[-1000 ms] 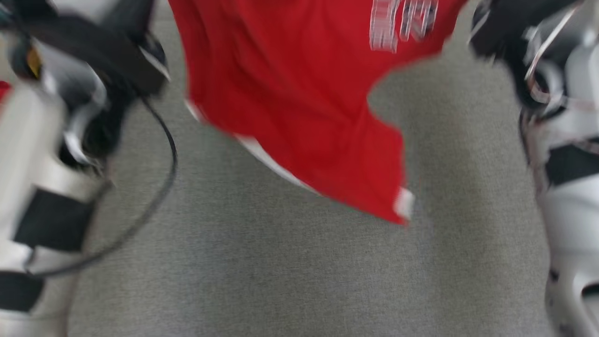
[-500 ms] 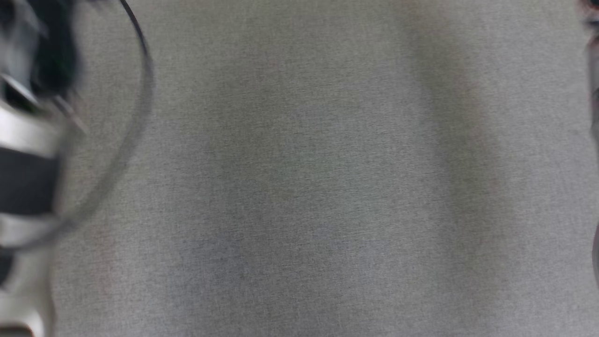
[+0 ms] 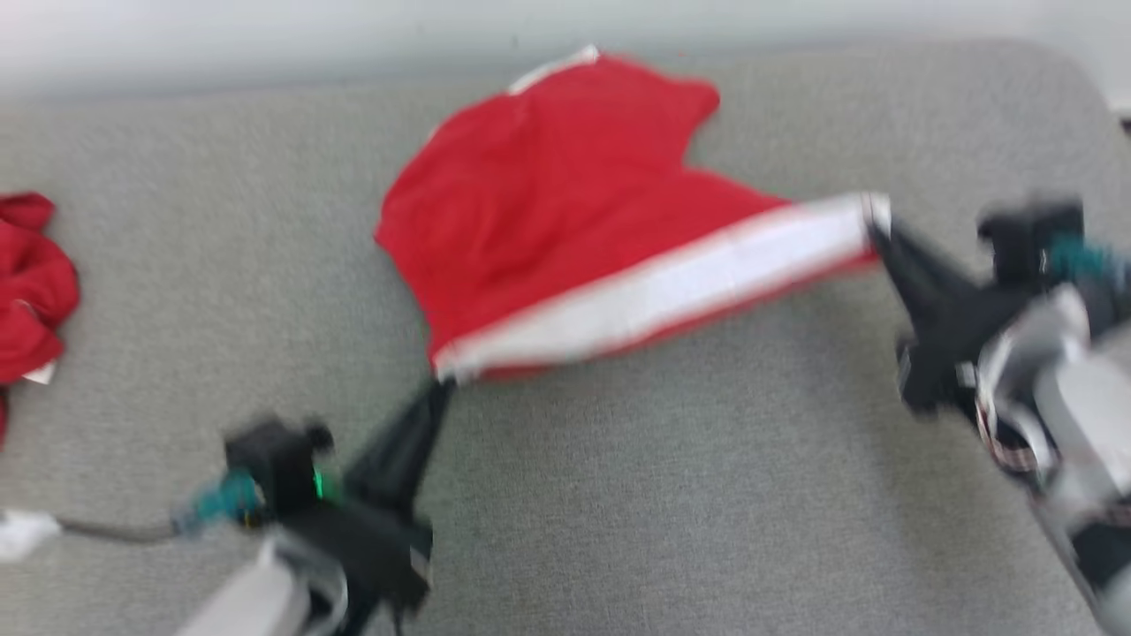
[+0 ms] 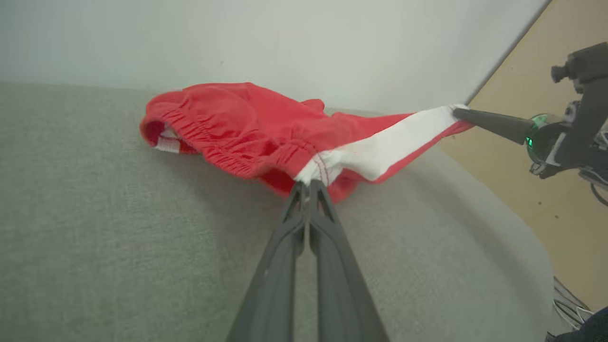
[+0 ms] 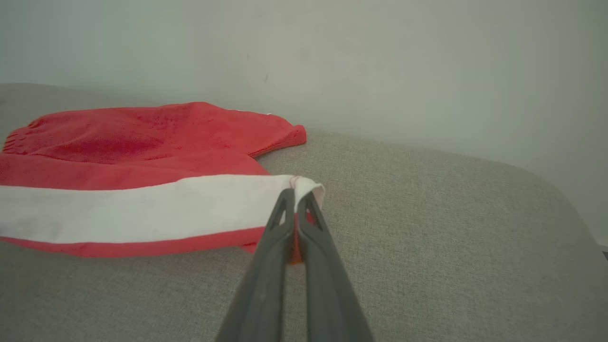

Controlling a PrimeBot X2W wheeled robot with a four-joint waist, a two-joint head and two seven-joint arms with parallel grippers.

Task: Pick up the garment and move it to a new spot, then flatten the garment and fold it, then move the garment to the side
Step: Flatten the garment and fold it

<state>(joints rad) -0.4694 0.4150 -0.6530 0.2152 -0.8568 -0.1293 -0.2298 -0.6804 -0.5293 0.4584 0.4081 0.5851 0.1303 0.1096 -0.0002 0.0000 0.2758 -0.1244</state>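
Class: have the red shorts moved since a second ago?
Yes: the red shorts, then hanging above the grey surface, now rest down on it; camera moved too.

Grey surface [image 3: 671,495]: open stretch on near side of red garment [image 3: 548,212], also right of it toward far corner. Garment blocks centre, far edge close to wall [image 3: 265,35]. Crumpled red cloth [image 3: 31,291] at left edge; cable [image 3: 106,530] lies lower left.
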